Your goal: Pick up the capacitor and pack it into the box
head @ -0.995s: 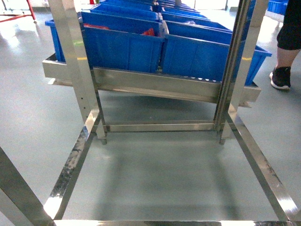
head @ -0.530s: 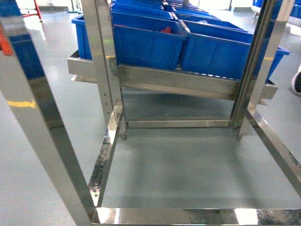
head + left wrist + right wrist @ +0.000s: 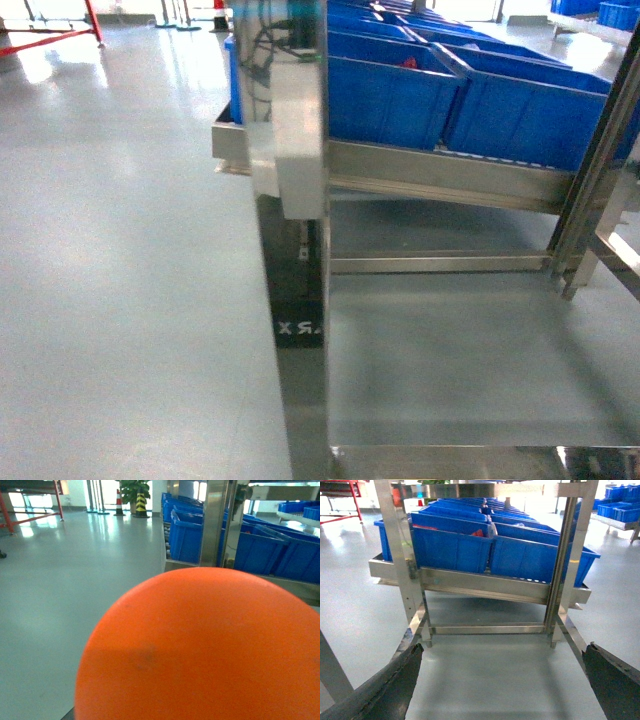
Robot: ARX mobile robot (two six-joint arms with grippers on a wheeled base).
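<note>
left wrist view: capacitor (image 3: 200, 650) fills the lower frame, rounded orange end against the lens; left gripper hidden, grip cannot be told | right wrist view: right gripper (image 3: 502, 680) spread wide, nothing between its fingers | head view: neither gripper seen; steel rack (image 3: 440, 180) with blue bins (image 3: 390, 100) upper right, grey glossy floor (image 3: 130, 270)

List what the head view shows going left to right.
Bare grey floor → red frame at top left → steel upright post marked ARX → blue bins on the steel rack → rack leg at the right edge.
</note>
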